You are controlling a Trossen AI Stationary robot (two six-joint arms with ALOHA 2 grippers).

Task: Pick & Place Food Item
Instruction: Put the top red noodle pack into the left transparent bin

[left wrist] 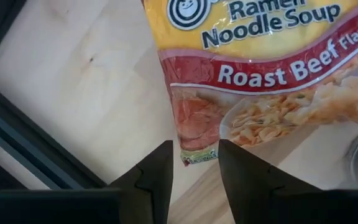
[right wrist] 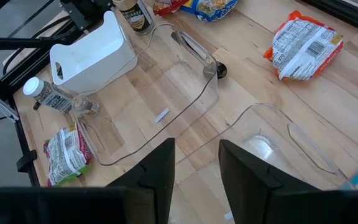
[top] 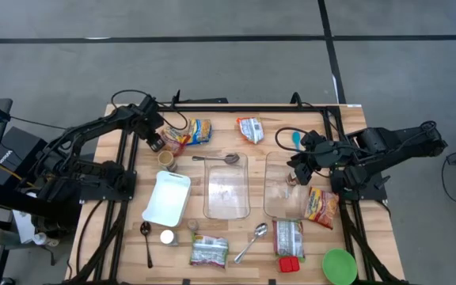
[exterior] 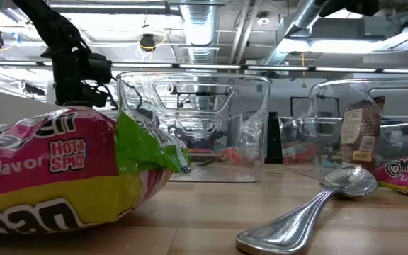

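- Counter (top: 133,237) of pale wooden planks carries everything, with food packets, spoons, jars and containers spread over it.
- Left hand (top: 156,143) hangs over the counter's far left part, just beside the yellow-and-red roast beef ramen noodle packet (top: 190,132). Its wrist view shows the two dark fingers (left wrist: 157,180) a narrow gap apart, the packet's lower edge (left wrist: 194,158) showing between their tips; I cannot tell whether they touch it.
- White rectangular plastic tray (top: 167,197) lies nearer the front, with a dark spoon (top: 146,237) and a small white-capped jar (top: 167,237) beside it.
- Two clear plastic containers sit mid-counter: the left one (top: 226,187) empty, with a metal spoon (top: 220,159) at its far rim, the right one (top: 283,190) beside it with a small brown packet in it.
- Green-and-pink noodle packet (top: 209,251) and a second metal spoon (top: 252,241) lie at the front edge.
- Red-and-white snack packet (top: 250,129) lies at the far edge.
- Right hand (top: 295,164) hovers over the right container's far end, fingers (right wrist: 157,174) narrowly parted and holding nothing.
- Orange noodle packet (top: 321,206) lies right of that container; a green round bowl (top: 339,266) sits at the front right corner.
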